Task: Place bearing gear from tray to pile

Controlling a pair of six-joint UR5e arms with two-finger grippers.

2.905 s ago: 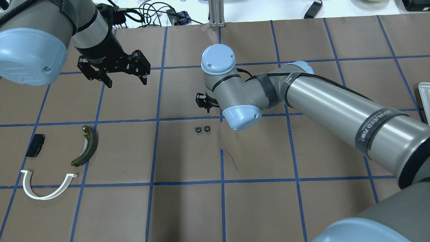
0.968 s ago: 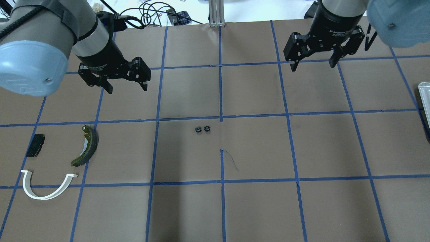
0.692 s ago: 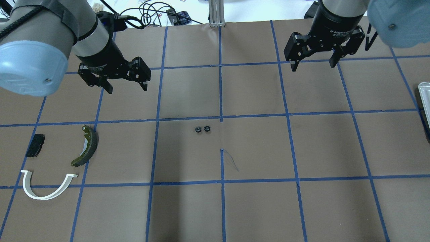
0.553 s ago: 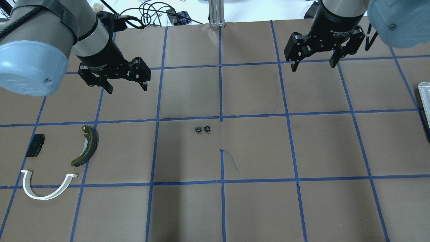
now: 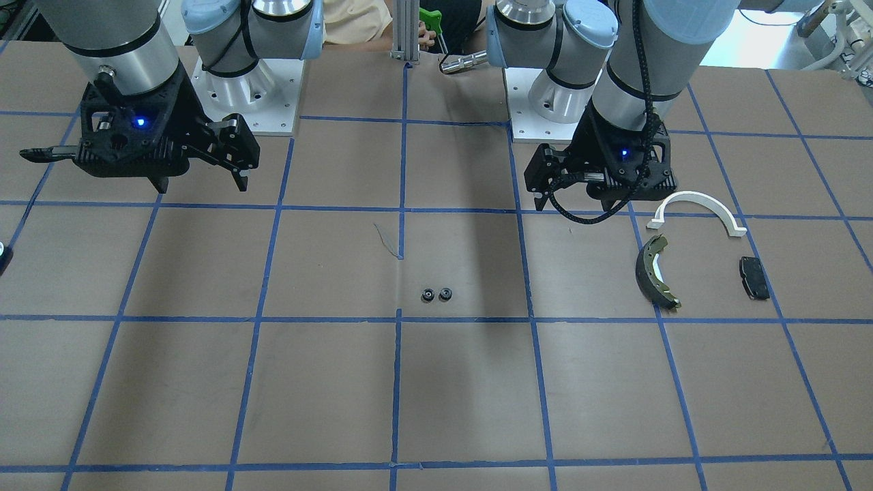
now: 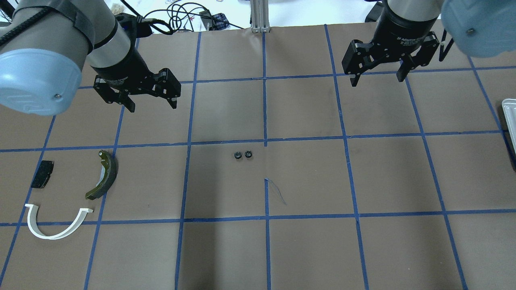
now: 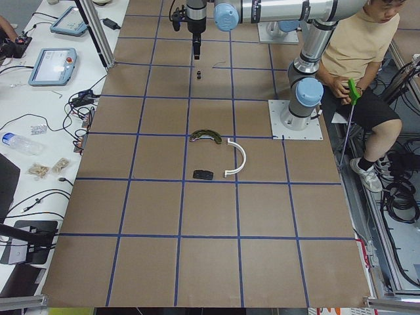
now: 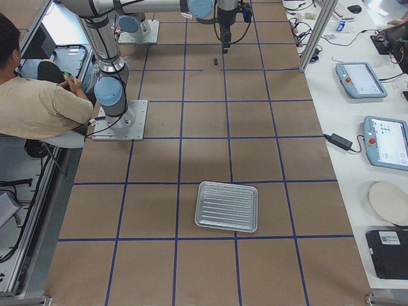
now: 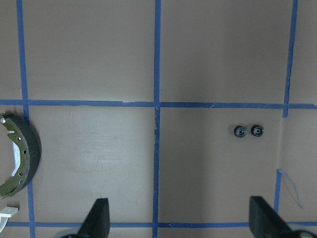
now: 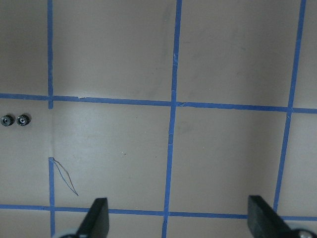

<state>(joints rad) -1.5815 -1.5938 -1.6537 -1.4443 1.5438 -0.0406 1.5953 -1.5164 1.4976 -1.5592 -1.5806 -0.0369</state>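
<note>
Two small black bearing gears (image 6: pixel 238 155) (image 6: pixel 248 154) lie side by side on the brown table, near its middle. They also show in the left wrist view (image 9: pixel 240 131) and the right wrist view (image 10: pixel 7 120). The pile lies at the near left: a white half-ring (image 6: pixel 52 237), a dark brake shoe (image 6: pixel 112 173) and a black pad (image 6: pixel 42 174). The silver tray (image 8: pixel 227 206) is empty at the table's right end. My left gripper (image 6: pixel 152 106) is open and empty above the table, beyond the pile. My right gripper (image 6: pixel 377 80) is open and empty at the far right.
The tray's edge (image 6: pixel 508 117) shows at the overhead view's right border. Cables (image 6: pixel 177 16) and a metal post (image 6: pixel 260 16) stand beyond the table's far edge. A person (image 7: pixel 357 52) sits behind the robot bases.
About three seconds ago my right arm reached over the table's middle, just beyond the gears; it has since drawn back to the far right. Over the last second nothing has visibly moved.
</note>
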